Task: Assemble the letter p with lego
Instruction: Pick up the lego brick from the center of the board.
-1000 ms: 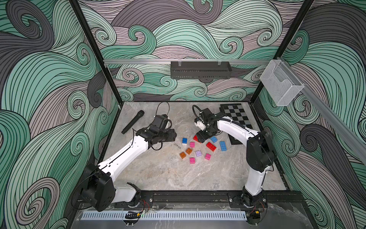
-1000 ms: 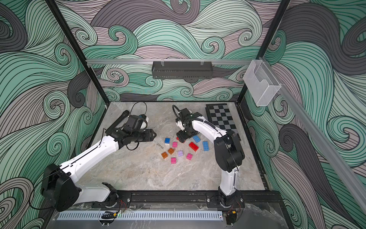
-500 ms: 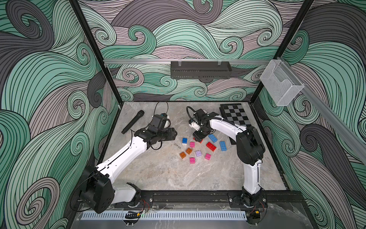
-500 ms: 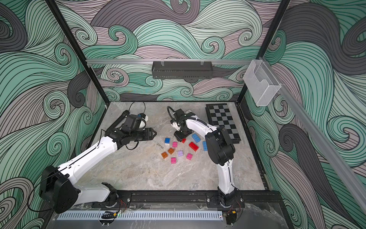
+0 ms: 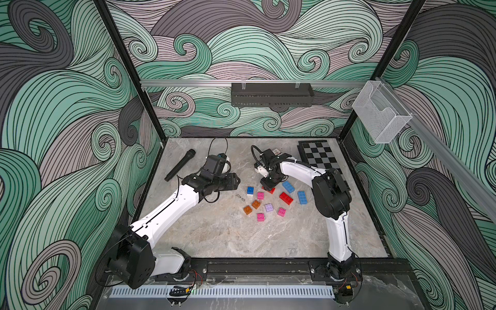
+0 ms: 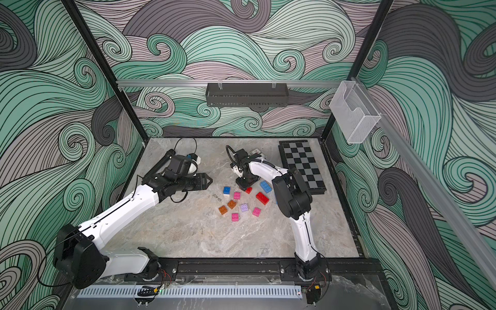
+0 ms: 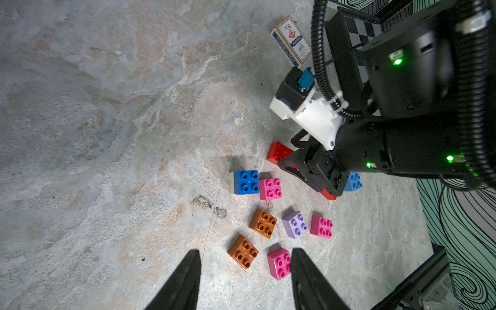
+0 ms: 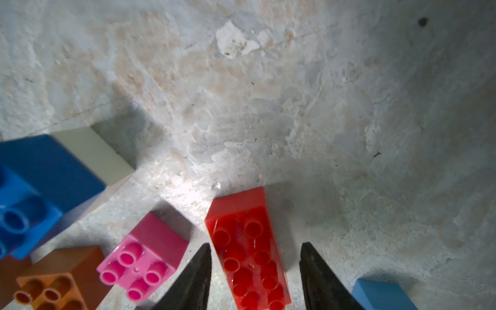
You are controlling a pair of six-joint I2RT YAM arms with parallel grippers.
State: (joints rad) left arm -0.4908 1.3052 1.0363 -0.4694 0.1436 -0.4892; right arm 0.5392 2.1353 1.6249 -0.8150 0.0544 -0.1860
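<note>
Right tool (image 8: 255, 244) seen astride red oblong brick (image 8: 241, 214), jaws apart, not clamped; left tool (image 7: 244, 251) held above worktop (image 7: 107, 134), clear of loose bricks (image 5: 268, 207), jaws apart, nothing gripped.

Over the marbled tabletop (image 7: 107, 134) hangs the left tool (image 7: 244, 252), its black fingers (image 7: 182, 281) spread apart and framing an orange brick (image 7: 243, 252) and a pink brick (image 7: 279, 263). Beyond lie a second orange brick (image 7: 263, 223), a lilac brick (image 7: 294, 224) and a second pink brick (image 7: 321, 227), all loose, studs up. Farther on, a blue brick (image 7: 245, 182) sits on a white brick (image 7: 231, 183), just beside a third pink brick (image 7: 270, 189). The right tool (image 7: 308, 174) stands low over a red brick (image 7: 279, 152), hiding its middle; a light-blue brick (image 7: 354, 182) shows behind it. A card deck (image 7: 292, 40) lies near the chessboard (image 7: 359, 29).
</note>
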